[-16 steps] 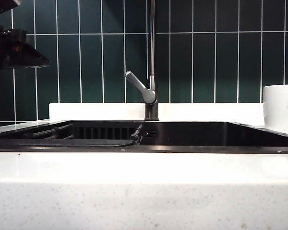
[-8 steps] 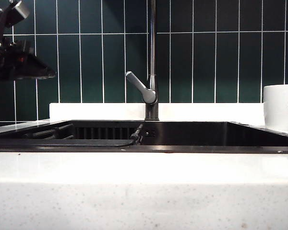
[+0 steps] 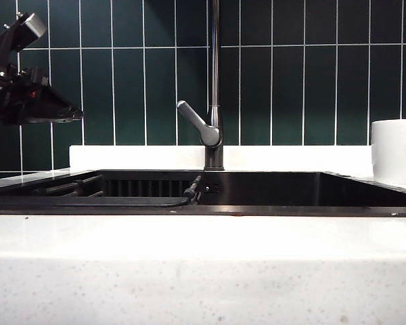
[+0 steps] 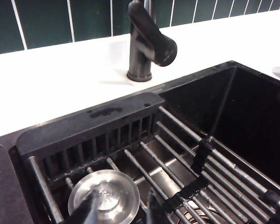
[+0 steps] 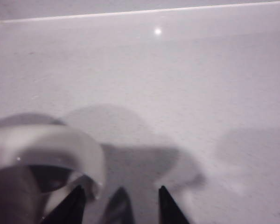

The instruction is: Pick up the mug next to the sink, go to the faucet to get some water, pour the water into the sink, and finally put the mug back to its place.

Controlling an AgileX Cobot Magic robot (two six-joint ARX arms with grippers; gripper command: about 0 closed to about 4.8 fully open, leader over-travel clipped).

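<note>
Mug (image 5: 42,154) sits just beside the open right gripper (image 5: 119,200) — left gripper (image 4: 119,210), also open, hovers over the sink (image 4: 252,121).

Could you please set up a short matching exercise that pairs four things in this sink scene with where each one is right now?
Things:
1. mug
2. faucet
3. left gripper
4. right gripper

Places:
A. above the rack and round metal strainer inside the sink
B. rising from the counter behind the sink's back rim
C. low over the pale counter, fingers apart, beside the mug's rim
D. on the counter at the far right of the exterior view

Pairs: 1-D, 2-B, 3-A, 4-C
</note>
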